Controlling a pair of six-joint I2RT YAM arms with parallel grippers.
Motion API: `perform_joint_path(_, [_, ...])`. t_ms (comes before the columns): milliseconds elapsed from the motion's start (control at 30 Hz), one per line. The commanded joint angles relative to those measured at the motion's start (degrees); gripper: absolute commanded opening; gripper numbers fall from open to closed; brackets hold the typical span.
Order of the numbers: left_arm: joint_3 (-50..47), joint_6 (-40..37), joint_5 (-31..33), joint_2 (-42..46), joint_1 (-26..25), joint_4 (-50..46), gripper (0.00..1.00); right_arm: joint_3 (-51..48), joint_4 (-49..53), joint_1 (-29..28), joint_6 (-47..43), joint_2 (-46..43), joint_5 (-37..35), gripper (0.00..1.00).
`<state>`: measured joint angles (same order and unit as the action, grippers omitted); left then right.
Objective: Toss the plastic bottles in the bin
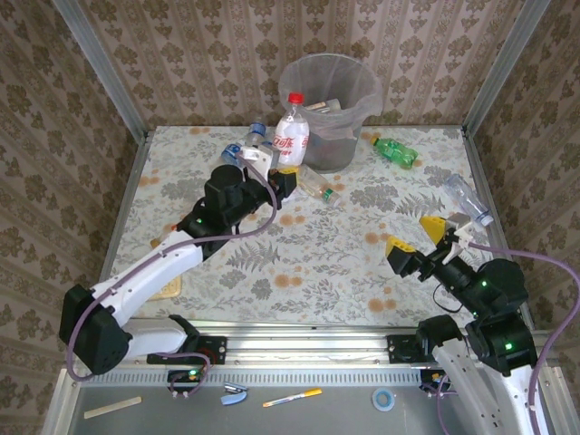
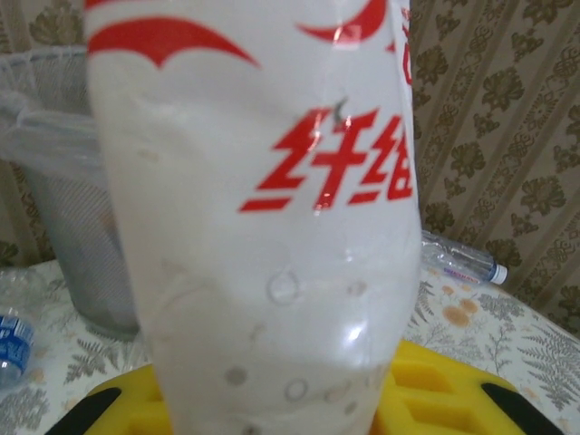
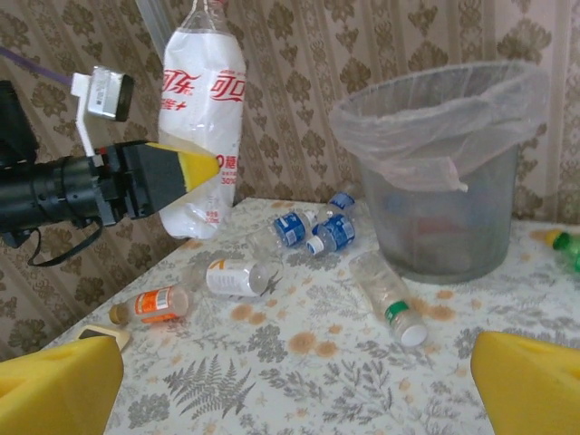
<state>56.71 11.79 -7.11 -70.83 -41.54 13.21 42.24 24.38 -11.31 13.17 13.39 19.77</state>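
The white bottle (image 1: 292,136), red-lettered and red-capped, stood upright in the air. It was clamped low on its body between the yellow fingers (image 3: 186,170) of the left gripper (image 1: 286,170), which were closed tight on it. Seen from above, it hung at 8 o'clock of the bin (image 1: 362,91), close to its wall. The bin stood at 12 o'clock on the table (image 1: 317,272). A green bottle (image 1: 396,151) lay at 4 o'clock of the bin, a clear white-capped bottle (image 1: 317,184) at 6 o'clock, and blue-labelled bottles (image 1: 256,136) at 9 o'clock. Another clear bottle (image 1: 468,199) lay by the table's 3 o'clock edge. The right gripper (image 1: 417,237) hovered at 3 o'clock over the table, jaws spread wide, holding nothing.
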Motion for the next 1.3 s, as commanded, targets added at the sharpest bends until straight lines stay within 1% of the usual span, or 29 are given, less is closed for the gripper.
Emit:
perform_joint_path(0, [3.4, -2.5, -1.3, -1.0, 0.4, 7.3, 0.30, -1.4, -3.0, -0.4, -2.9, -2.1, 0.7, 1.00])
perform_joint_path(267, [5.7, -4.8, 2.9, -2.5, 1.6, 19.5, 0.29, -1.3, -2.3, -0.5, -4.4, -2.9, 0.8, 1.00])
perform_joint_path(467, [2.6, -3.6, 6.5, -2.0, 3.0, 33.9, 0.32, -1.2, -2.6, -0.4, -4.5, -2.9, 0.6, 1.00])
perform_joint_path(567, [0.9, -2.7, 8.2, -2.0, 3.3, 39.0, 0.34, -1.5, -2.6, -0.4, -5.0, -2.9, 0.5, 1.00])
perform_joint_path(667, [0.4, -1.9, 9.3, -2.6, 3.7, 40.7, 0.36, -1.8, -2.1, -0.4, -5.3, -2.9, 0.4, 1.00])
perform_joint_path(833, [2.8, -0.9, 8.9, -5.4, 4.3, 40.2, 0.38, -1.8, -1.9, -0.5, -5.6, -2.9, 0.2, 1.00])
perform_joint_path(933, [7.3, 0.5, 7.9, -8.6, 5.0, 36.8, 0.38, -1.8, -1.8, -0.5, -5.8, -2.9, 0.2, 1.00])
perform_joint_path(1033, [17.8, 4.1, 5.5, -14.8, 6.9, 26.2, 0.38, -1.6, -1.7, -0.4, -6.3, -2.9, 0.0, 1.00])
perform_joint_path(1100, [28.7, 5.7, 1.8, -21.7, 8.4, 17.5, 0.41, -1.3, -1.5, -0.4, -6.8, -2.9, 0.0, 1.00])
perform_joint_path(1167, [41.6, 7.1, -0.6, -30.0, 9.4, 7.4, 0.46, -1.2, -1.0, -0.5, -7.1, -2.9, -0.1, 1.00])
perform_joint_path(1200, [49.1, 7.3, -1.9, -34.6, 9.6, 2.9, 0.54, -1.3, -0.9, -0.4, -7.3, -3.0, -0.1, 1.00])
perform_joint_path(1233, [55.5, 7.2, -3.0, -38.8, 9.8, -1.3, 0.67, -1.4, -0.8, -0.4, -7.4, -2.9, -0.1, 1.00])
perform_joint_path(1267, [62.9, 8.0, -3.4, -43.4, 10.0, -6.0, 0.84, -1.5, -0.8, -0.4, -7.5, -2.9, 0.0, 1.00])
